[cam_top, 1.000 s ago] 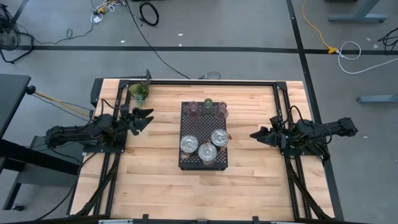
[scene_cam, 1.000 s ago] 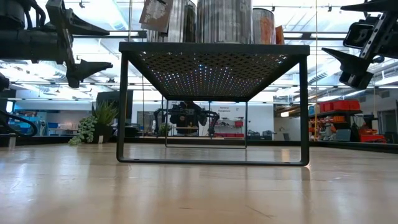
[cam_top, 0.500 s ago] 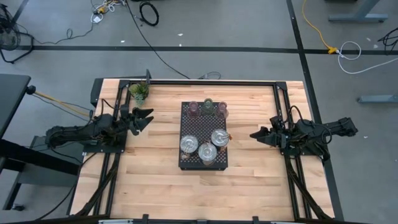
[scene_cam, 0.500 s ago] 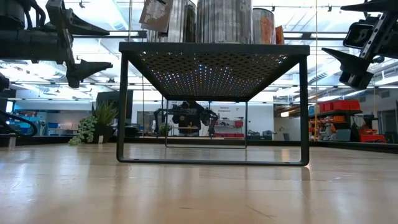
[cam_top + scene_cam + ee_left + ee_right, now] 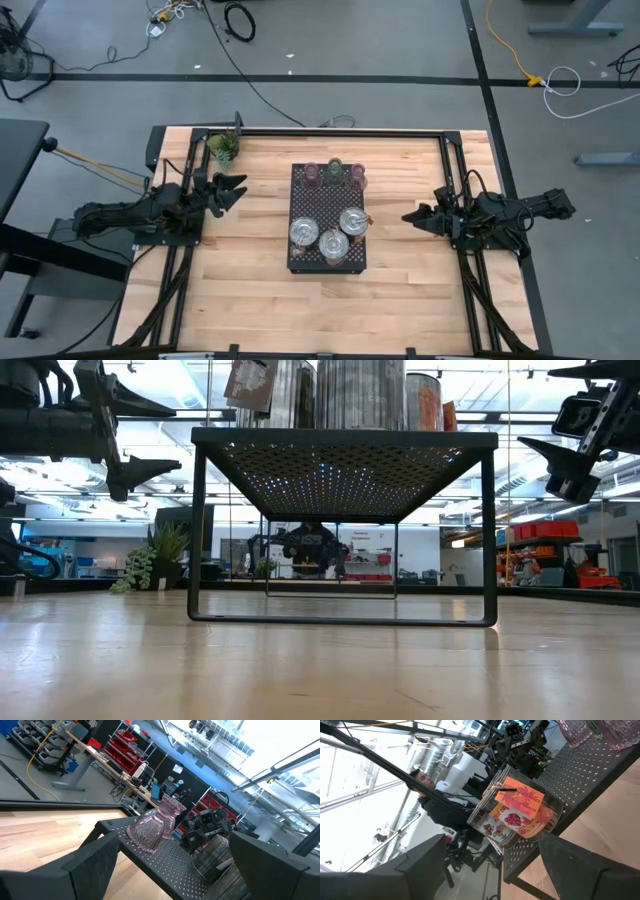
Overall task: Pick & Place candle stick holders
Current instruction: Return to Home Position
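Observation:
Three candle stick holders and three candle jars stand on a black perforated tray [image 5: 301,190] at mid-table. Three wider silvery glass jars [image 5: 352,221] [image 5: 303,233] [image 5: 333,244] stand on its near half. Two pinkish holders [image 5: 311,173] [image 5: 357,177] and a pale green one [image 5: 334,167] stand in a row along its far edge. My left gripper [image 5: 237,189] is open and empty, left of the tray. My right gripper [image 5: 410,216] is open and empty, right of the tray. In the left wrist view a pink holder [image 5: 156,825] stands on the tray's edge. In the right wrist view a glass candle jar with an orange label [image 5: 520,810] shows.
A small green potted plant [image 5: 224,147] stands at the table's far left corner, close behind my left gripper. The tray is a raised stand on thin legs [image 5: 195,535]. Bare wood lies on both sides of the tray and in front of it. A person [image 5: 427,790] is beyond the table.

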